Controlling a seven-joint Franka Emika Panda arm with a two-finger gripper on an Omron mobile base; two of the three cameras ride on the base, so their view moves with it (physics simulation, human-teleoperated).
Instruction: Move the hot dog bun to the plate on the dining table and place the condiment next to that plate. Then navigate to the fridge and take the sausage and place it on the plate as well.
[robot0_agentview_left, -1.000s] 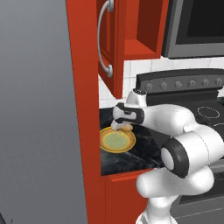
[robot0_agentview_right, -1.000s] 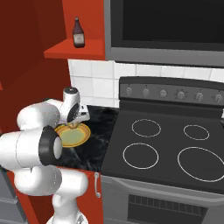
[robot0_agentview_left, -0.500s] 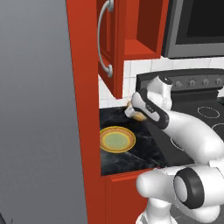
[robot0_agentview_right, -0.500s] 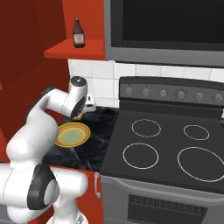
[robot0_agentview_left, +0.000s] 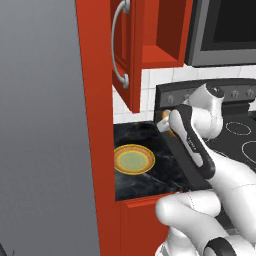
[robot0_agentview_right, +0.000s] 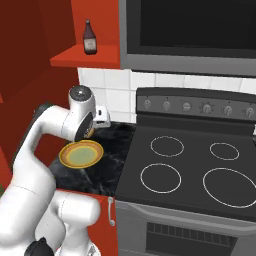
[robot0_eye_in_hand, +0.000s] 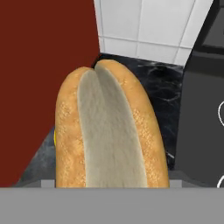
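My gripper (robot0_agentview_left: 168, 123) is shut on the hot dog bun (robot0_eye_in_hand: 109, 131), a tan-orange bun whose pale split side faces the hand camera. The bun (robot0_agentview_left: 165, 117) hangs above the black marble counter (robot0_agentview_left: 160, 165), behind and to the right of the plate (robot0_agentview_left: 133, 159). The yellow plate (robot0_agentview_right: 81, 153) with its olive centre lies bare on that counter, left of the stove. In the right base view the gripper (robot0_agentview_right: 93, 130) sits just above the plate's far edge. The condiment (robot0_agentview_right: 89, 37), a dark bottle, stands on a red shelf high up. The dining table and the sausage are out of view.
A black stove (robot0_agentview_right: 200, 165) with four rings adjoins the counter on the right. A red cabinet (robot0_agentview_left: 127, 50) with a bar handle hangs overhead, left of a dark microwave (robot0_agentview_right: 190, 30). A tall grey panel (robot0_agentview_left: 40, 125) stands at left; I cannot tell whether it is the fridge.
The arm has swung up and back from the plate's far edge toward the stove, carrying the bun with it. The plate has not moved.
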